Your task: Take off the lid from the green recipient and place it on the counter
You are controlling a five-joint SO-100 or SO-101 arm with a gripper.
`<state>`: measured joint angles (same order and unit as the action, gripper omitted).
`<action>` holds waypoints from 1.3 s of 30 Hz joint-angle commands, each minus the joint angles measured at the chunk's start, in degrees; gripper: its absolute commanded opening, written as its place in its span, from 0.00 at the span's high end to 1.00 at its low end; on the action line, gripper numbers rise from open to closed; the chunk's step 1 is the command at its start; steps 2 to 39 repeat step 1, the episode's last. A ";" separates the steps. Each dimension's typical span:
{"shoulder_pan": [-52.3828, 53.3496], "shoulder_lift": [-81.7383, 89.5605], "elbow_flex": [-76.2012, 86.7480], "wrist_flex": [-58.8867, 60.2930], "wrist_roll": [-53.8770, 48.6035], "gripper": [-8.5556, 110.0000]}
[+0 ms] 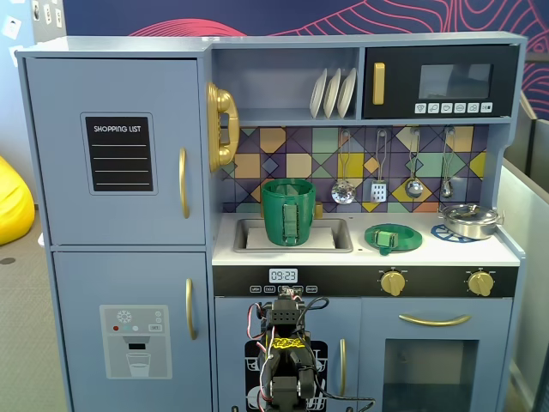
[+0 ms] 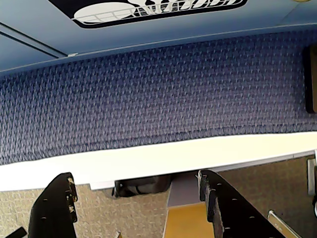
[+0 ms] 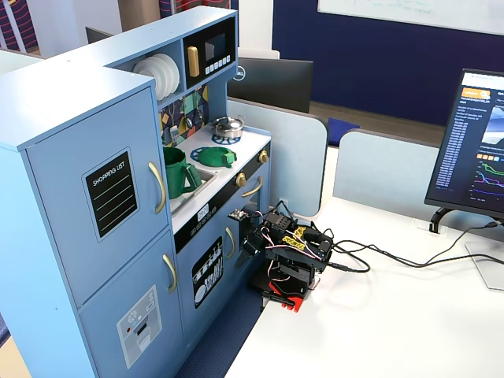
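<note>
A tall green plastic pot (image 1: 288, 211) with a handle is seen standing in the grey sink (image 1: 339, 235) at the centre of a fixed view, and its top is open. A round green plastic lid (image 1: 393, 237) lies flat on the white counter (image 1: 463, 250) just to the right of the sink, well apart from the pot — the lid appears already off and set down, so little of the task seems left. A shiny steel pan (image 1: 469, 220) sits further right on the counter.

The black two-finger gripper (image 2: 137, 206) is shown at the bottom of the wrist view with its jaws spread apart and nothing between them; the bottom of the blue kitchen front, dark blue carpet, a white table edge and beige floor are seen beyond. The arm (image 3: 285, 253) is folded low at the table edge, at the centre of a fixed view, below counter height.

Risk from here is judged small. If the lid is reached for again, it could be knocked into the sink or against the steel pan — the counter is narrow.
</note>
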<state>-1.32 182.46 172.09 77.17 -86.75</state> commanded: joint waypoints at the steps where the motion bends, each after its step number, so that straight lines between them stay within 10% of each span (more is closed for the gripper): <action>1: -0.18 -0.35 -0.35 10.55 -0.18 0.73; 39: -0.18 -0.35 -0.35 10.55 -0.18 0.73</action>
